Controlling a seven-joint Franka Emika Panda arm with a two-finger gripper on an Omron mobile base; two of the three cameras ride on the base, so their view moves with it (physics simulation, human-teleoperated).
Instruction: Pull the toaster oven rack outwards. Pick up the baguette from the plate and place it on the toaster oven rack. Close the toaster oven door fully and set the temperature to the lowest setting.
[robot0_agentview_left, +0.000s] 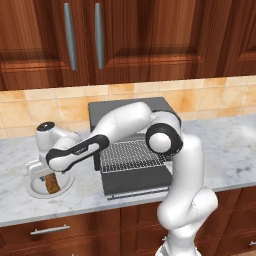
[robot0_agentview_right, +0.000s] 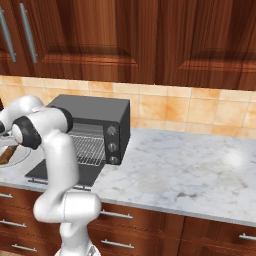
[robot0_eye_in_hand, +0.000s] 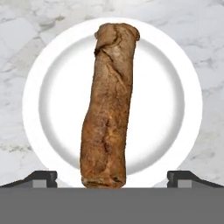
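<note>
The baguette, rough and cracked brown crust, lies across the middle of the smooth round white plate on the veined marble worktop. The gripper hangs directly above it, jaws spread wide to either side of the loaf's near end, holding nothing. Beside the plate, the boxy dark toaster oven has its door dropped flat and its silver wire rack drawn out; the arm hides part of it.
</note>
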